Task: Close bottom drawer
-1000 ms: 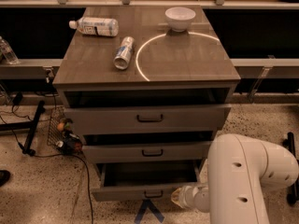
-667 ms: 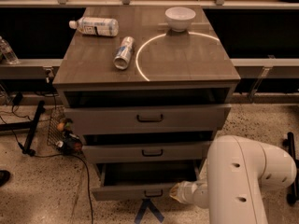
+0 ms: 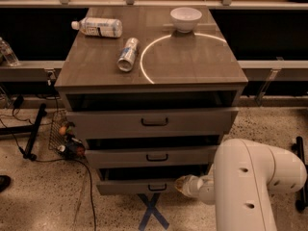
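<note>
found grey wood-grain bottom drawer (image 3: 127, 187) with small dark bar handle, narrowest front of three, at cabinet foot, partly pulled out. noted gripper (image 3: 184, 185) of white robot arm (image 3: 250, 177) at that front's right end, seemingly touching it; cannot tell whether open or closed. logged on grey surface (image 3: 192, 64): white bowl (image 3: 186, 18), clear plastic bottle (image 3: 98, 27), toppled silver can (image 3: 128, 54).

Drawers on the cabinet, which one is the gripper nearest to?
The bottom drawer, the lowest and narrowest front. The gripper is at its right end, while the middle drawer and top drawer lie higher up.
</note>
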